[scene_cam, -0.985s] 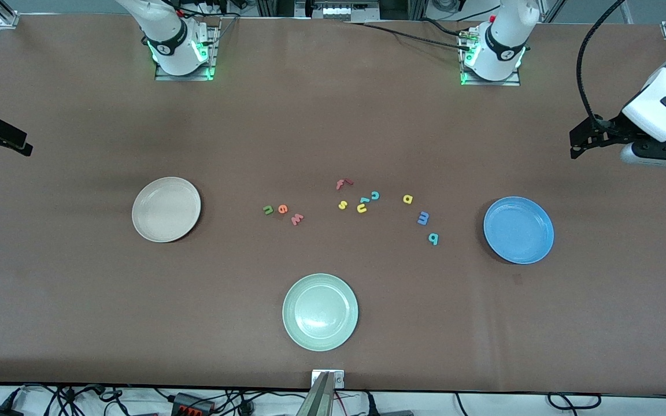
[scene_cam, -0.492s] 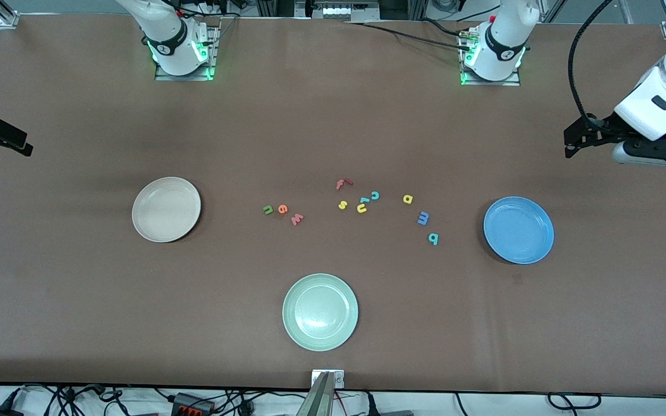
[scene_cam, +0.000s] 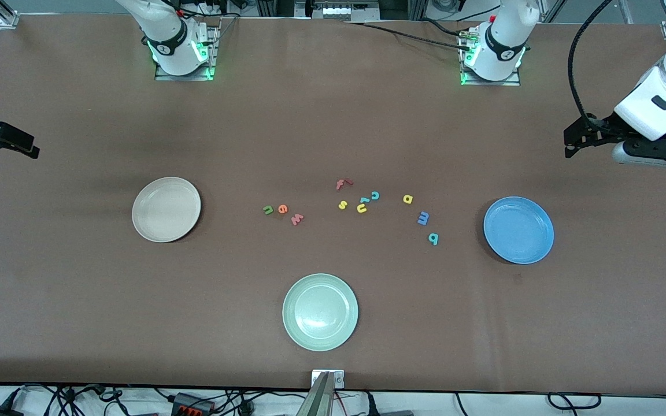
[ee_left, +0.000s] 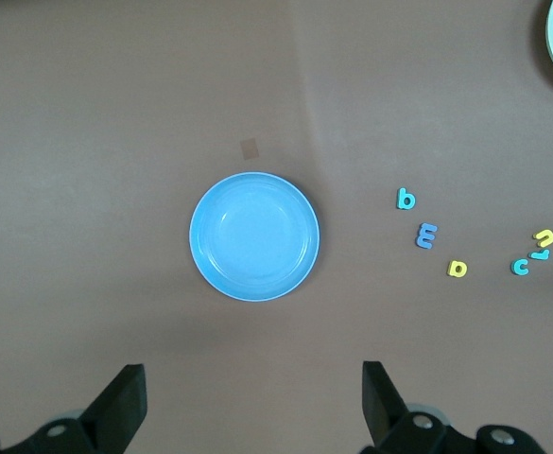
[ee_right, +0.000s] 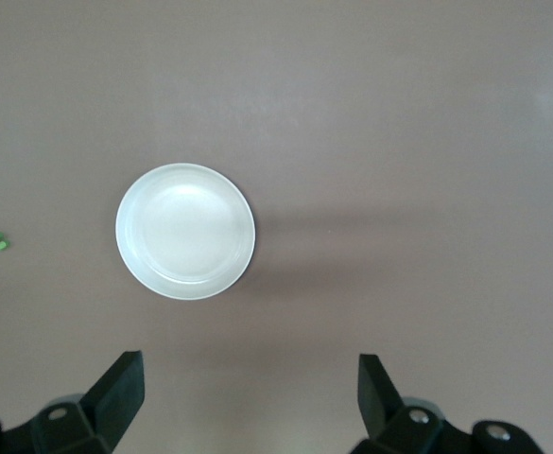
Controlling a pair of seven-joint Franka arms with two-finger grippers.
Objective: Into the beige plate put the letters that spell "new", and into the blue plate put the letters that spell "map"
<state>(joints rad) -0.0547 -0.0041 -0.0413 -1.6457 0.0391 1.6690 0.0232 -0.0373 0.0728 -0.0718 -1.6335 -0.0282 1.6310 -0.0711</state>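
The green n, orange e and red-pink w lie in a row on the brown table, toward the beige plate. The yellow a, blue m and teal p lie toward the blue plate. Both plates hold nothing. My left gripper hangs open over the table's left-arm end; its wrist view shows the blue plate past the open left gripper. My right gripper hovers open over the right-arm end, with the beige plate in its wrist view.
A pale green plate sits nearer the front camera than the letters. A red f, yellow s, yellow u and teal c cluster between the two letter groups.
The left gripper has shifted slightly toward the table's middle. The right gripper has slid a little toward the beige plate. Letters and plates have not moved.
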